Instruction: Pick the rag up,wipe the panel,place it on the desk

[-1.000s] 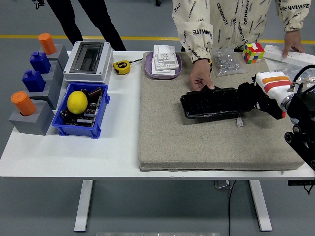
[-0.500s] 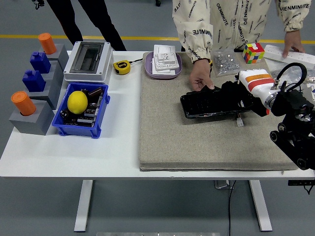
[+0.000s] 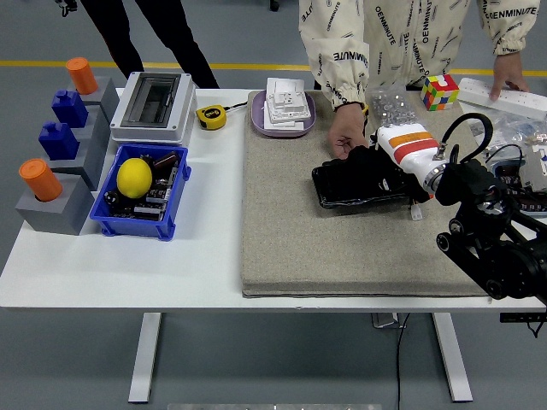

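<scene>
A black panel [image 3: 342, 190] lies on the grey felt mat [image 3: 342, 256], right of centre. My right hand [image 3: 369, 167], white with orange and red stripes, presses down on the panel's middle. Its fingers are curled on a dark rag [image 3: 382, 178] that is hard to tell apart from the panel. A person at the far side steadies the panel's upper left edge with one hand [image 3: 346, 133]. The person's other hand [image 3: 510, 75] rests on a white power strip [image 3: 504, 96]. My left arm is out of sight.
At the back of the mat are a purple tray of white switches [image 3: 283, 109], a bag of screws [image 3: 391, 108] and a colour cube [image 3: 439, 90]. A grey box [image 3: 154, 104], tape measure [image 3: 211, 116] and blue bin [image 3: 120, 224] with a lemon [image 3: 134, 177] stand left. Grey blocks [image 3: 64, 201] line the left edge.
My right hand has slid left across the panel, from its right end to its middle, and the arm has swung in after it. The person's hands have stayed put.
</scene>
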`<state>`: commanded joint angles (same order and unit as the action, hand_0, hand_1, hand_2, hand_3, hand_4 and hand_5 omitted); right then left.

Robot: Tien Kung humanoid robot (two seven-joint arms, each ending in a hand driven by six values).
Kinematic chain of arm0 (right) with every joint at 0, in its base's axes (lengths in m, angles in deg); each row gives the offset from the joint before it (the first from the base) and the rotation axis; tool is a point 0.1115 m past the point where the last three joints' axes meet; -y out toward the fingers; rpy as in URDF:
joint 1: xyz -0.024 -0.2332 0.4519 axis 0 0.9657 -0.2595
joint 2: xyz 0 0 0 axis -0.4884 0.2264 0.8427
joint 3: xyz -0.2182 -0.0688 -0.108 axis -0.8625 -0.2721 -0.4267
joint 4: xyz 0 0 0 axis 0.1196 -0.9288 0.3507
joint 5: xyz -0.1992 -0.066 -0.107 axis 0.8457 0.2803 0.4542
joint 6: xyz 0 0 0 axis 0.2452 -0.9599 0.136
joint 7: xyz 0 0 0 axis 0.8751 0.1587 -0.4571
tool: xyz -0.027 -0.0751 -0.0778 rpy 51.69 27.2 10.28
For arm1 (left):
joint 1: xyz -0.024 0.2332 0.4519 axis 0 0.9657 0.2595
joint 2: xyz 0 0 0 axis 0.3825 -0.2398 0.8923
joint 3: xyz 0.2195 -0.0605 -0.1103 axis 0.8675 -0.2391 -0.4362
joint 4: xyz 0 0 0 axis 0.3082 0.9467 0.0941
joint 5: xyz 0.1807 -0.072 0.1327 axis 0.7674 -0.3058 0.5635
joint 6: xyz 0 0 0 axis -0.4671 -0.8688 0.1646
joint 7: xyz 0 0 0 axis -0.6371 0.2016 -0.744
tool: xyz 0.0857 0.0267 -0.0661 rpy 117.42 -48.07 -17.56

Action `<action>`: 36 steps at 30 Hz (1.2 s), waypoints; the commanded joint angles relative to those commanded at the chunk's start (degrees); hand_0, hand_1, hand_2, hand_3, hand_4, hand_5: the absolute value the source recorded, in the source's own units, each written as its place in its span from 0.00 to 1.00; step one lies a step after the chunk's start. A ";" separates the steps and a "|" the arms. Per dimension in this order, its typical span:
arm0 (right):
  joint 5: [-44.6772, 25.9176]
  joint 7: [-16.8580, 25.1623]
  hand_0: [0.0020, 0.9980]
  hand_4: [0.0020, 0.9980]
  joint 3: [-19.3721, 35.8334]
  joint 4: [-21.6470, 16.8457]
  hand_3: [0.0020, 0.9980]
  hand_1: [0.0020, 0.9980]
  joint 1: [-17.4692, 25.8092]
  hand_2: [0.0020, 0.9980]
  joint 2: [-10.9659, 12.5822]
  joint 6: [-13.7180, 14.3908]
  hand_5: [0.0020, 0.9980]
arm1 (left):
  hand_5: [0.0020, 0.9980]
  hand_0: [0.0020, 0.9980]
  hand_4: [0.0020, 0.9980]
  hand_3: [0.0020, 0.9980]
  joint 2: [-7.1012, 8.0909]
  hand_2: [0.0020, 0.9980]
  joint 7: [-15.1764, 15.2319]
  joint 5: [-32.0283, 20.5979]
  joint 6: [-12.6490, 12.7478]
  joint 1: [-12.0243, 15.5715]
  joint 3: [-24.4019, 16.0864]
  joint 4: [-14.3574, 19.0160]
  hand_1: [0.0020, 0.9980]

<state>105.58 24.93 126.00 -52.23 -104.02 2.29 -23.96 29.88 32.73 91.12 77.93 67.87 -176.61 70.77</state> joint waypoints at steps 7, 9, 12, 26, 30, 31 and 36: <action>-0.25 -0.32 0.22 1.00 -2.85 -1.88 0.42 0.36 -0.85 0.44 -1.85 0.08 0.05 | 0.47 0.64 0.59 0.57 0.11 0.73 0.01 0.02 0.00 0.09 0.15 0.00 0.69; -0.38 -0.40 0.23 1.00 -3.65 -2.19 0.42 0.36 -1.25 0.44 -2.34 0.06 0.05 | 0.47 0.64 0.59 0.57 0.13 0.73 -0.02 0.02 0.02 0.14 0.17 0.00 0.69; -0.50 -0.52 0.23 1.00 -4.66 -2.43 0.42 0.36 -1.96 0.44 -2.99 0.00 0.05 | 0.47 0.64 0.59 0.57 0.16 0.73 -0.05 0.06 0.01 0.21 0.19 0.00 0.69; -1.24 -0.76 0.22 0.99 -8.82 -3.50 0.41 0.36 -4.15 0.44 -5.43 -0.17 0.05 | 0.47 0.64 0.59 0.57 0.21 0.72 -0.04 0.13 0.00 0.02 0.19 0.00 0.69; -1.28 -0.75 0.22 0.99 -8.83 -3.34 0.41 0.36 -4.18 0.44 -5.51 -0.18 0.05 | 0.47 0.64 0.59 0.57 0.21 0.72 -0.01 0.17 0.01 -0.10 0.11 0.00 0.69; -1.27 -0.73 0.22 0.99 -8.66 -3.18 0.41 0.36 -4.11 0.44 -5.40 -0.17 0.05 | 0.47 0.64 0.59 0.57 0.19 0.72 0.00 0.16 0.00 -0.12 0.09 0.00 0.69; -1.25 -0.70 0.22 0.99 -7.92 -2.66 0.41 0.36 -3.76 0.44 -4.39 -0.20 0.05 | 0.47 0.64 0.59 0.57 0.11 0.72 -0.06 0.25 0.03 -0.06 -0.15 0.00 0.69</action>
<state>104.33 24.23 118.08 -54.90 -107.79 -2.10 -24.16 29.99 32.67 91.37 77.96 67.81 -176.76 70.77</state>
